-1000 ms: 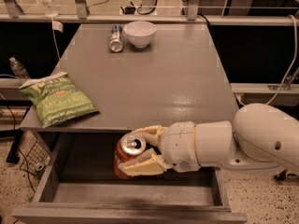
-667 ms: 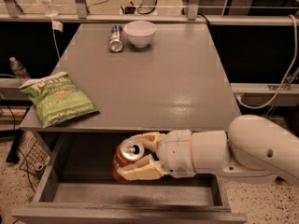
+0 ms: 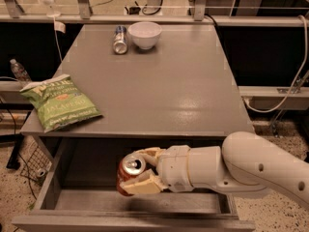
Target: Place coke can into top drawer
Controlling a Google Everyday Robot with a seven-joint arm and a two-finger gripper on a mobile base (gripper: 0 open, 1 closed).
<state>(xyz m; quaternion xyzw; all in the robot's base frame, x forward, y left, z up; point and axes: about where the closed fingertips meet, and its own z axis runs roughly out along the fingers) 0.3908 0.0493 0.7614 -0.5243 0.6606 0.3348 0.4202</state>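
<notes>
Since a second ago, the cream two-finger gripper (image 3: 142,169) is sitting slightly lower in the frame, sinking toward the open drawer at the bottom centre. Its jaws are gripping a red aluminium coke can (image 3: 128,174) with a silver top, one finger above and one below, and the top is facing the camera. The coke can is hanging inside the wide grey wooden top drawer (image 3: 120,222), which is standing pulled out beneath the grey table (image 3: 164,91); whether it is touching the drawer floor cannot be told. A white robot arm (image 3: 260,170) is reaching in from the lower right.

Carrying looks done; setting down, releasing and withdrawing are remaining. On the tabletop, a green crinkled chip bag (image 3: 60,103) is lying at the left edge. A silver-and-blue can (image 3: 119,39) is lying just beside a white ceramic bowl (image 3: 145,34) near the top.
</notes>
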